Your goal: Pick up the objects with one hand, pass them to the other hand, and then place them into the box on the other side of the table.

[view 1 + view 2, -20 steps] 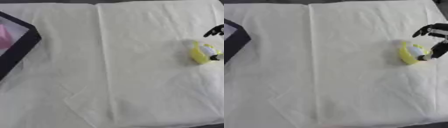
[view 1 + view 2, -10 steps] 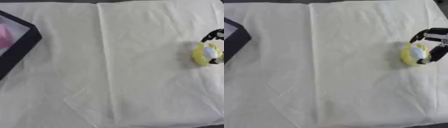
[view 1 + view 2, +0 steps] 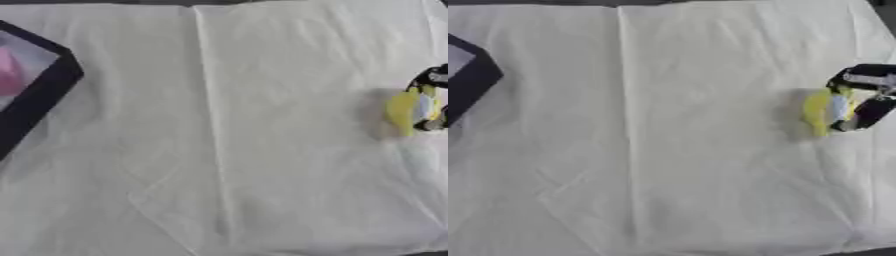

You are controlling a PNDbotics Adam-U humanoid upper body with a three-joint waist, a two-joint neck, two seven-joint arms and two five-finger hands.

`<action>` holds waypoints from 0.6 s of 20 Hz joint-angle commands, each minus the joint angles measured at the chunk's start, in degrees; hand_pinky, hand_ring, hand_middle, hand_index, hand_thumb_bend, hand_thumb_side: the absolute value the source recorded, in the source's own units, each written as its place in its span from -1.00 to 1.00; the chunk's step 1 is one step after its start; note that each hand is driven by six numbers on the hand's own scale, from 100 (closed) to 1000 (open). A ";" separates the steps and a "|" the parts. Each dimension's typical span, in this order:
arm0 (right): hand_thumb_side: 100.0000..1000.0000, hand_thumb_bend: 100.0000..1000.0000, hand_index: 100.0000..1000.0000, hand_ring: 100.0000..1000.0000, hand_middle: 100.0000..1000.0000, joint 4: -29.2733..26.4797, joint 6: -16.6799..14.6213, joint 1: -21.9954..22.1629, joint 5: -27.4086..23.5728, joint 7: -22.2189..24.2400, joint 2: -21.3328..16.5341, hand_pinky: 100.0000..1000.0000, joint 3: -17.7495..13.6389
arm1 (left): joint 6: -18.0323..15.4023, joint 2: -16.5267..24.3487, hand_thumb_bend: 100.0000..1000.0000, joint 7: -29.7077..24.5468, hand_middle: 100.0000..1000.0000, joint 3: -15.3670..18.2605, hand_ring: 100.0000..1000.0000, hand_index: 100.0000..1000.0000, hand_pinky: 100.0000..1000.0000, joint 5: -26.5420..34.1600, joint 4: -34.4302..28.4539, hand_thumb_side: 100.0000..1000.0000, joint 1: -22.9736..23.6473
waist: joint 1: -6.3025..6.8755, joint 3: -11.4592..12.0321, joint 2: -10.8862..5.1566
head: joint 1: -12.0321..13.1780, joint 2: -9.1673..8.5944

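A yellow object [image 3: 820, 111] with a pale blue patch sits at the right side of the white cloth. My right hand [image 3: 870, 95] comes in from the right edge, its black fingers curled over the top and the right side of the yellow object. The dark-rimmed box [image 3: 42, 98] lies at the left edge, and a pink thing [image 3: 9, 76] shows inside it. My left hand is out of sight in both views.
A white cloth [image 3: 227, 150] with creases and a long fold down the middle covers the table. The table's dark far edge [image 3: 579, 2] runs along the top.
My right hand has come down and closed round the yellow object, which has tipped up a little and shifted slightly right.
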 commanded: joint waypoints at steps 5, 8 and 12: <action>-1.00 -0.37 -0.02 0.43 -0.10 -2.77 1.73 0.77 -3.36 -1.42 -1.44 0.69 -2.17 | -0.04 1.84 -0.56 -0.29 0.29 0.47 0.28 0.49 0.31 -0.39 -0.69 -0.24 -0.38 | -0.17 0.18 -1.30 | 0.50 0.11; -1.00 -0.38 -0.04 0.42 -0.12 -4.55 2.50 1.35 -4.86 -2.48 -1.70 0.68 -3.63 | -0.08 2.10 -0.57 -0.18 0.29 0.60 0.28 0.49 0.31 -0.32 -0.72 -0.24 -0.21 | -0.26 0.04 -1.56 | 0.75 0.16; -1.00 -0.39 -0.04 0.41 -0.13 -6.42 3.53 1.90 -6.71 -3.85 -1.79 0.67 -5.37 | -0.14 2.31 -0.57 -0.15 0.29 0.62 0.28 0.49 0.31 -0.19 -0.82 -0.24 -0.04 | -0.31 -0.30 -1.89 | 1.20 0.20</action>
